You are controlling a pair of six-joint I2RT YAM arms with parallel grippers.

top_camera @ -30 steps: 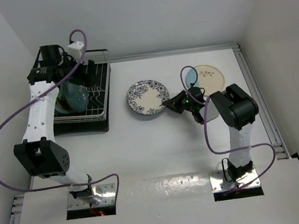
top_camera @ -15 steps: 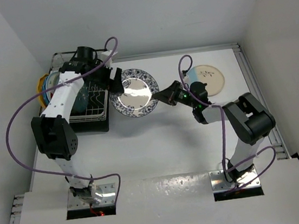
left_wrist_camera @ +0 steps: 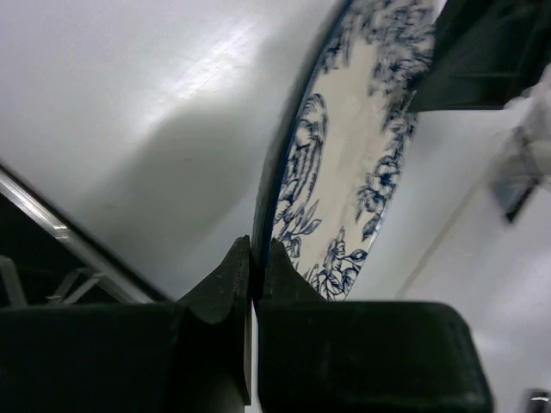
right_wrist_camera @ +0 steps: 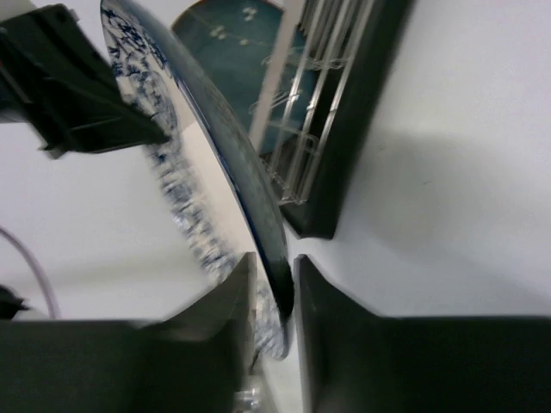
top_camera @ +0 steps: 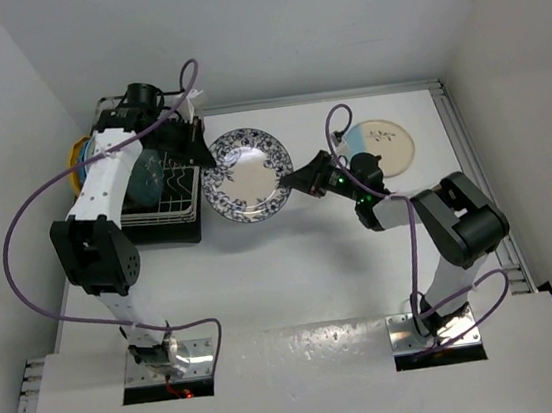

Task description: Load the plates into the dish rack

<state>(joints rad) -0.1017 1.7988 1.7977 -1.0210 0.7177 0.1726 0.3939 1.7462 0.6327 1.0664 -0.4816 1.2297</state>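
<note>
Left hand [left_wrist_camera: 256, 258] pinched shut on blue-floral plate [top_camera: 245, 175] rim, right hand [right_wrist_camera: 275, 275] opening at the opposite rim; plate tilted, held by the left hand above the counter [top_camera: 296, 285]. Dish rack [top_camera: 184, 182] just beside left hand, dark teal plate [top_camera: 148, 174] standing in it. Blue-and-cream plate [top_camera: 381, 145] flat on counter beyond right hand

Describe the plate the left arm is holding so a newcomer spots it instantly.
Find the dish rack at the far left. Just right of it, the blue-floral plate is gripped at one rim by the left tool, with the right tool opening at the opposite rim. It alone has a dense blue flower border; the cream plate farther right is mostly plain.
</note>
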